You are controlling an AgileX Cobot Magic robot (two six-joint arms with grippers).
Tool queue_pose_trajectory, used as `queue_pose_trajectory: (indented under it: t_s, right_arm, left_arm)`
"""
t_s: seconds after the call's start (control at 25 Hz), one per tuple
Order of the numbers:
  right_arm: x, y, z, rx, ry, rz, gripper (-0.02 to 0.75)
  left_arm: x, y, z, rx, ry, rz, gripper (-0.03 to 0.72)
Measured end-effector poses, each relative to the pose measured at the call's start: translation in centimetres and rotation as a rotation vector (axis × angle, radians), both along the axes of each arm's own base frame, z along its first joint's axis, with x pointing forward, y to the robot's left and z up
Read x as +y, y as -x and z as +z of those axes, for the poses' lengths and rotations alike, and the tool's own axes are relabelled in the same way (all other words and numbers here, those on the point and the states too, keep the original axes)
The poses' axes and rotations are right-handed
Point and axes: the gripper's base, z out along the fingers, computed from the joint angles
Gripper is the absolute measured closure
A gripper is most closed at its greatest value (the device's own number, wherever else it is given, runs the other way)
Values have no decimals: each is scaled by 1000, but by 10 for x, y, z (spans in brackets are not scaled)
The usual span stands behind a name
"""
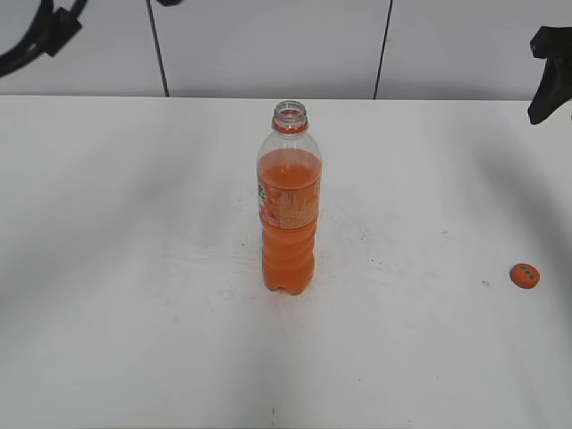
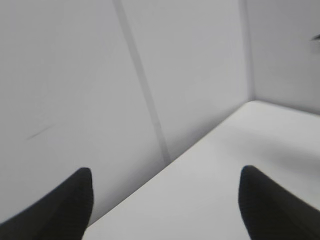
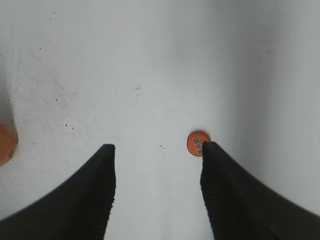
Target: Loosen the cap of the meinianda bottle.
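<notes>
The meinianda bottle (image 1: 289, 201) stands upright in the middle of the white table, with orange drink inside and an open mouth with no cap on it. An orange edge of it shows at the left of the right wrist view (image 3: 6, 144). The small orange cap (image 1: 525, 275) lies flat on the table at the right, and it also shows in the right wrist view (image 3: 196, 143), partly behind the right fingertip. My right gripper (image 3: 157, 147) is open and empty, raised above the table near the cap. My left gripper (image 2: 165, 185) is open and empty, raised at the far left and facing the wall.
The white table (image 1: 134, 268) reaches back to a grey panelled wall (image 1: 268, 45). Part of the left arm (image 1: 36, 36) shows at the top left, part of the right arm (image 1: 550, 76) at the top right edge.
</notes>
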Motion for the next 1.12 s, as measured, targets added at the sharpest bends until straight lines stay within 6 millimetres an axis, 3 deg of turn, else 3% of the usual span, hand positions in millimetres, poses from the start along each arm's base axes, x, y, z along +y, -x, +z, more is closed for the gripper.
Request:
queue_pose_trajectory:
  t_s: [0.04, 0.08, 0.24, 0.32, 0.6, 0.84, 1.12]
  right_arm:
    - [0, 0, 5, -7, 0, 2, 328]
    - [0, 0, 5, -7, 0, 2, 328]
    - [0, 2, 6, 5, -1, 5, 328]
    - [0, 2, 6, 12, -1, 6, 328]
    - [0, 2, 6, 16, 1, 7, 328]
    - [-1, 6, 12, 0, 15, 10, 328]
    - [-1, 42, 23, -9, 18, 10, 328]
  left_arm:
    - [20, -6, 0, 43, -59, 238, 146]
    - [20, -6, 0, 43, -59, 238, 146]
    - [58, -15, -19, 229, -150, 679, 146]
    - [67, -14, -30, 323, -195, 784, 146]
    - [62, -3, -45, 612, -201, 743, 146]
    - [81, -12, -53, 921, -310, 802, 146]
    - [103, -5, -62, 1161, -378, 870, 146]
